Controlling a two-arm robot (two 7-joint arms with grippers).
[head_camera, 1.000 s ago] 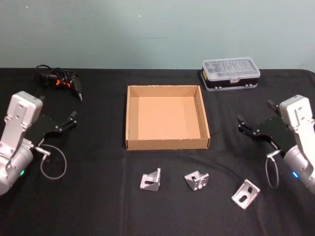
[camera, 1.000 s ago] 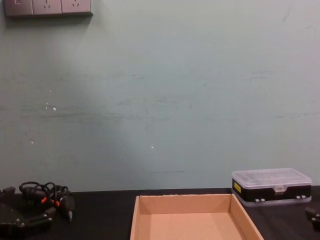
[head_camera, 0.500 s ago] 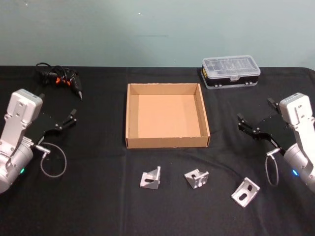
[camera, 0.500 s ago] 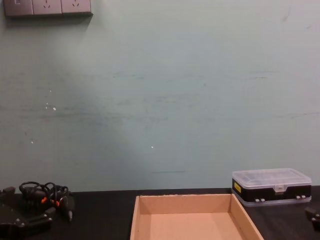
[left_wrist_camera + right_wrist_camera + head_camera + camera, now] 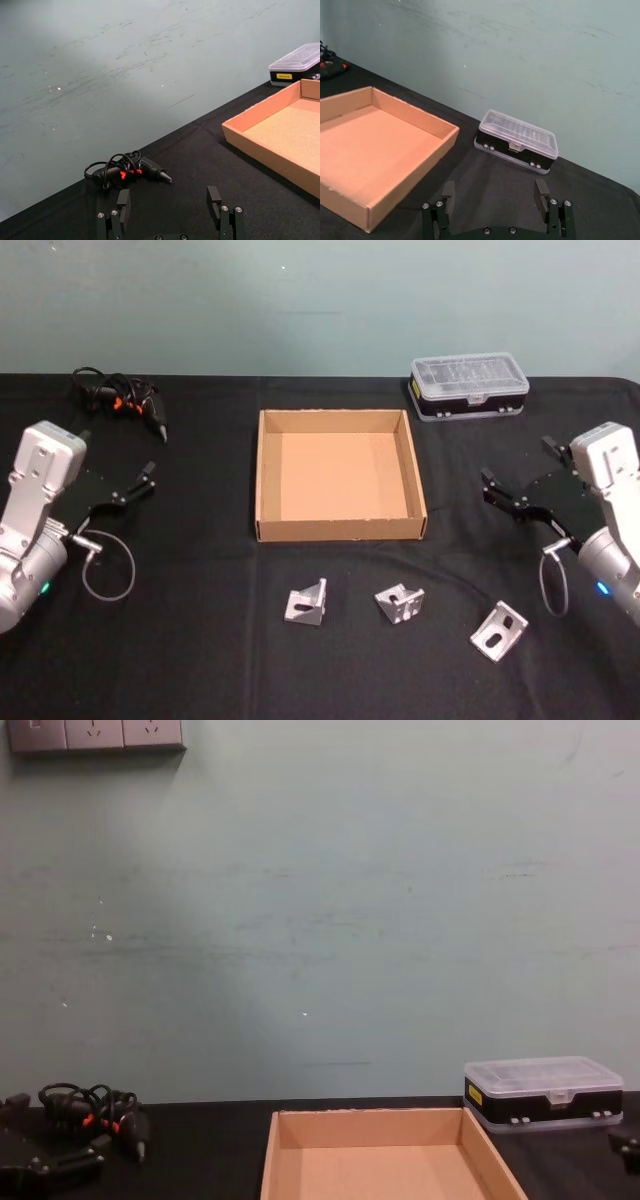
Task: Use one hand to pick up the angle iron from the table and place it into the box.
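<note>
Barely anything is changing. On the black tabletop (image 5: 200, 660), the box (image 5: 340, 531) is sitting empty at the centre. The right hand (image 5: 494, 190), fingers spread and holding nothing, is edging only slightly beside the box's right wall. The left hand (image 5: 168, 195), also spread, is idling well to the left. The three angle irons (image 5: 400, 603) are lying untouched in front of the box, so the pick is probably only now starting.
</note>
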